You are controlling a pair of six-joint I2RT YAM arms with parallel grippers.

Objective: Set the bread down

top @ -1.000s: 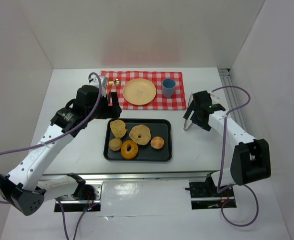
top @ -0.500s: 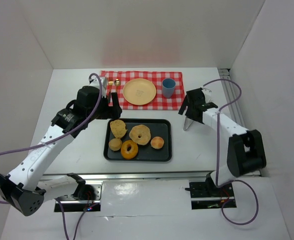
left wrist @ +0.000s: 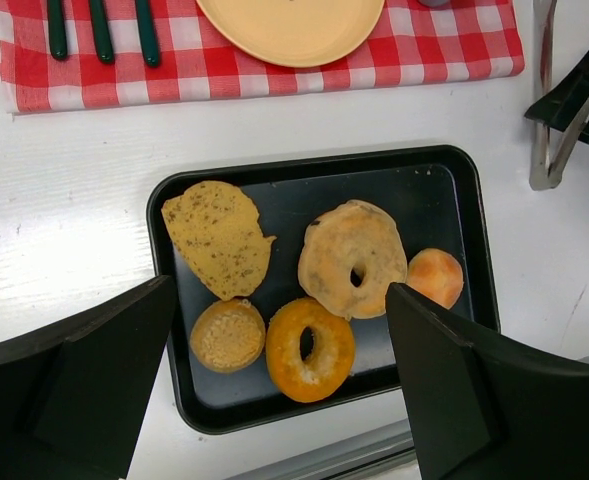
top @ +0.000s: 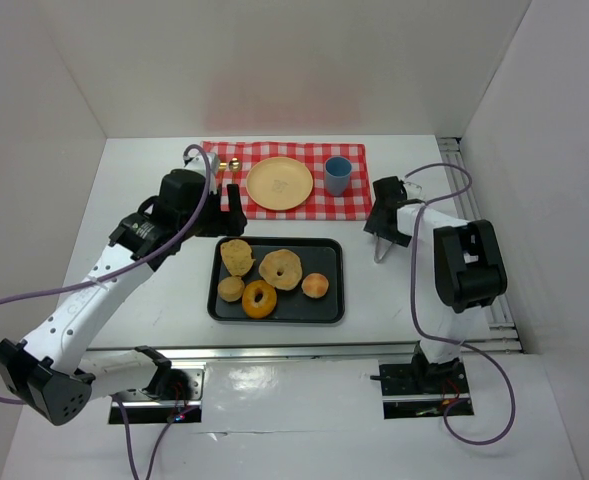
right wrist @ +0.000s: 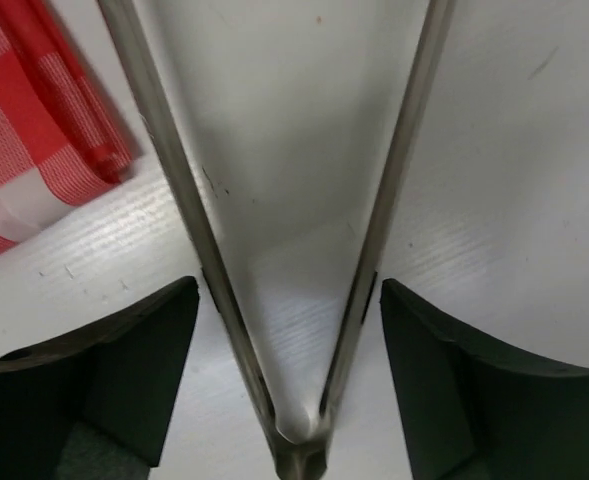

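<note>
A black tray (top: 331,300) holds several breads: a seeded flat piece (top: 237,256), a pale bagel (top: 280,268), an orange doughnut (top: 259,298), a small muffin (top: 231,288) and a round bun (top: 315,285). A yellow plate (top: 279,183) lies on the red checked cloth (top: 359,200) behind it. My left gripper (top: 229,208) is open and empty above the tray's far left corner; its wrist view shows the doughnut (left wrist: 309,348) between the jaws (left wrist: 279,300). My right gripper (top: 382,228) is open and straddles the metal tongs (top: 378,248) on the table; both tong arms (right wrist: 174,170) lie between the fingers (right wrist: 124,370).
A blue cup (top: 337,175) stands on the cloth to the right of the plate. Green-handled cutlery (left wrist: 99,30) lies on the cloth's left end. White walls close in the left, back and right sides. A metal rail (top: 474,190) runs along the right edge.
My right arm has folded back and swung its gripper down over the tongs, jaws now either side of them. My left gripper has barely shifted.
</note>
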